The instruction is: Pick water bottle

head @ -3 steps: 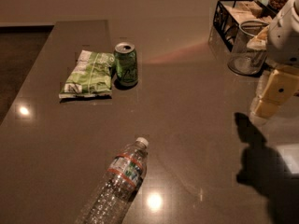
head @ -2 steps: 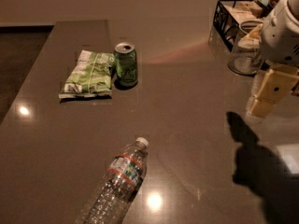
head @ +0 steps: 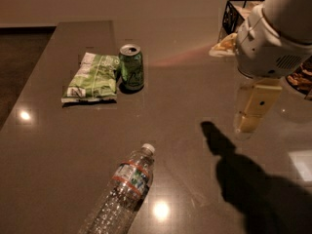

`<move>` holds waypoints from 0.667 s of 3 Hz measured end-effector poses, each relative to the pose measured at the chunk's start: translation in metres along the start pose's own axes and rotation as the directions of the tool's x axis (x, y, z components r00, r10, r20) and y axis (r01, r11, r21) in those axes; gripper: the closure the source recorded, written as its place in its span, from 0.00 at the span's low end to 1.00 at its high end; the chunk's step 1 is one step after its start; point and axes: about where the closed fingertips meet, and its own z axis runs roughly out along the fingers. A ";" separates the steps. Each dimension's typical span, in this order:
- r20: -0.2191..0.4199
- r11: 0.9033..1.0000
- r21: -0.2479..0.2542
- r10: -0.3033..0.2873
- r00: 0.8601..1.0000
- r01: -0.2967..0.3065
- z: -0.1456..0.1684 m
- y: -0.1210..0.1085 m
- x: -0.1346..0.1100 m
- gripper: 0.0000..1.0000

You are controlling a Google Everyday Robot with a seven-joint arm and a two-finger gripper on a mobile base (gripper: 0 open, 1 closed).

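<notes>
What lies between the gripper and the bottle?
In the camera view, only bare table and a shadow lie between the gripper, hanging at right, and the bottle lying at lower centre.

Claw (head: pixel 247 122) hangs at right; open table (head: pixel 183 126) between it and water bottle (head: pixel 124 189); can (head: pixel 131 68) well apart.

Tool (head: pixel 250 112) at right — further left, lower

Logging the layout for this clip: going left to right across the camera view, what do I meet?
Chip bag → soda can → gripper, hanging above the right side of the table. The water bottle lies nearer, spanning bag and can, so it is left unranked.
</notes>
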 end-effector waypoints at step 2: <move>0.069 0.952 -0.072 -0.293 0.954 0.298 0.029 0.040 -0.076 0.00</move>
